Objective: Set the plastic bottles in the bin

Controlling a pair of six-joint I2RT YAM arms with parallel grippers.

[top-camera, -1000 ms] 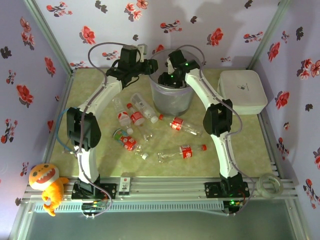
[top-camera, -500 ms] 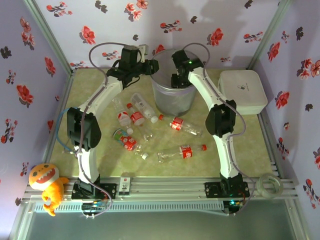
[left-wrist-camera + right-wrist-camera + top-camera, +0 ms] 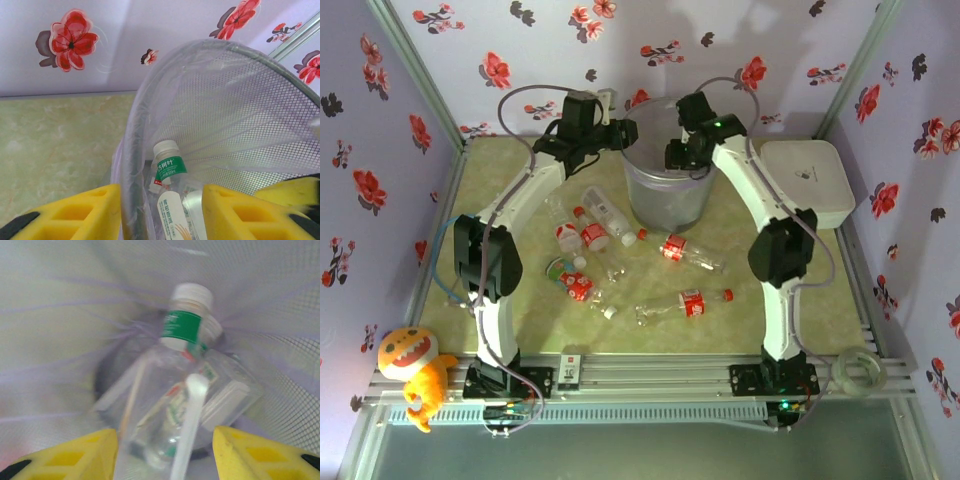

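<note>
Partway: a few bottles binned, most not.

Near side, roughly seven bottles (image 3: 692, 303) lie loose on the table (image 3: 720, 330) between the arms, mostly red-labelled; the left cluster is too tangled for an exact count. Behind them the bin (image 3: 665, 205) stands upright at the far middle, holding at least two or three bottles, among them a green-label bottle (image 3: 167, 167) with a white cap. At its left rim the left gripper (image 3: 161, 189) has its jaws partly apart with the bin wall running between them; contact can't be told, and it holds no bottle. Over the bin mouth the right gripper (image 3: 165, 432) points down inside, jaws apart and empty, in a blurred view. Judgement: most of the job remains, and the next step is likely another pick from the table.
</note>
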